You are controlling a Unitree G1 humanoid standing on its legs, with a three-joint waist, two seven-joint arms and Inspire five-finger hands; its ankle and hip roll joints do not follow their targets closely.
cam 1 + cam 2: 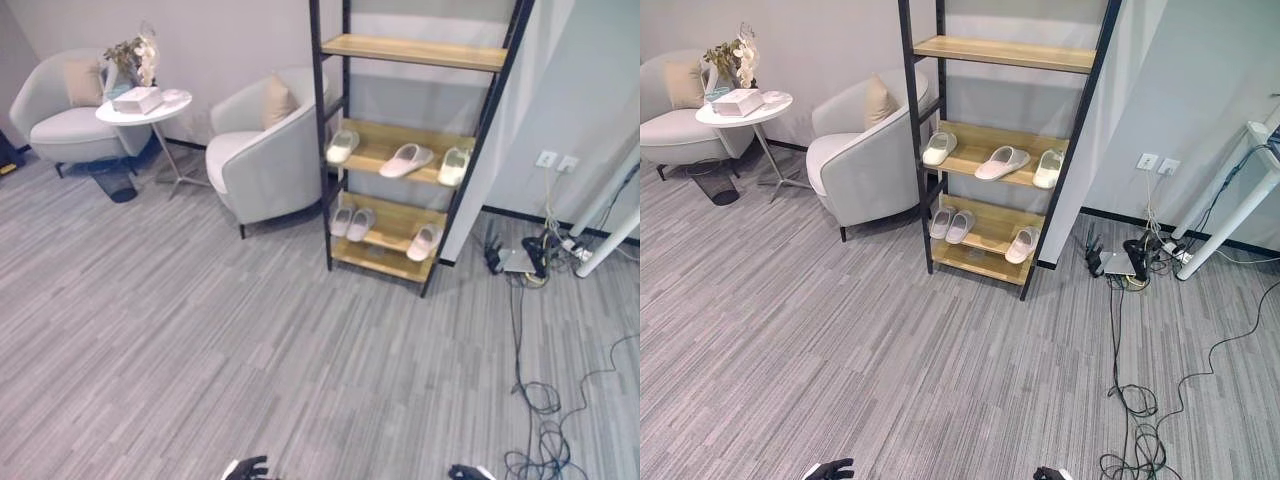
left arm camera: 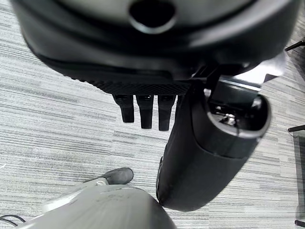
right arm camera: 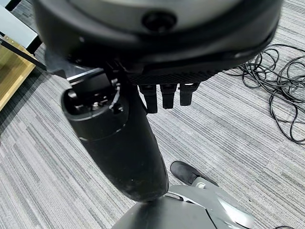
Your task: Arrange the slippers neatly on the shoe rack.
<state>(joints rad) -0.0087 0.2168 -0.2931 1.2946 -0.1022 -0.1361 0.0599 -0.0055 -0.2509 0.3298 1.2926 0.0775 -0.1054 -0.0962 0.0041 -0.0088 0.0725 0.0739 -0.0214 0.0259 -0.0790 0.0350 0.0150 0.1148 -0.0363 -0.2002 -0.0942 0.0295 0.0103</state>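
Note:
The shoe rack point(image 1: 338, 130) has a black frame and wooden shelves and stands against the far wall. On its middle shelf lie three pale slippers: one at the left point(image 1: 342, 146), one turned at an angle point(image 1: 406, 159) and one at the right point(image 1: 454, 166). The lower shelf holds a pair point(image 1: 351, 222) side by side at the left and a single slipper point(image 1: 424, 242) at the right. The top shelf is bare. My left hand point(image 1: 250, 468) and right hand point(image 1: 468, 472) hang low, far from the rack. Both are open and hold nothing: fingers point(image 2: 145, 112) and fingers point(image 3: 164, 95) are straight.
A grey armchair point(image 1: 265, 160) stands just left of the rack. Further left are a round white side table point(image 1: 145, 108) with a box and flowers, and a second armchair point(image 1: 65, 105). Cables and a power strip point(image 1: 530, 262) lie by the wall sockets at the right, near white table legs point(image 1: 612, 235).

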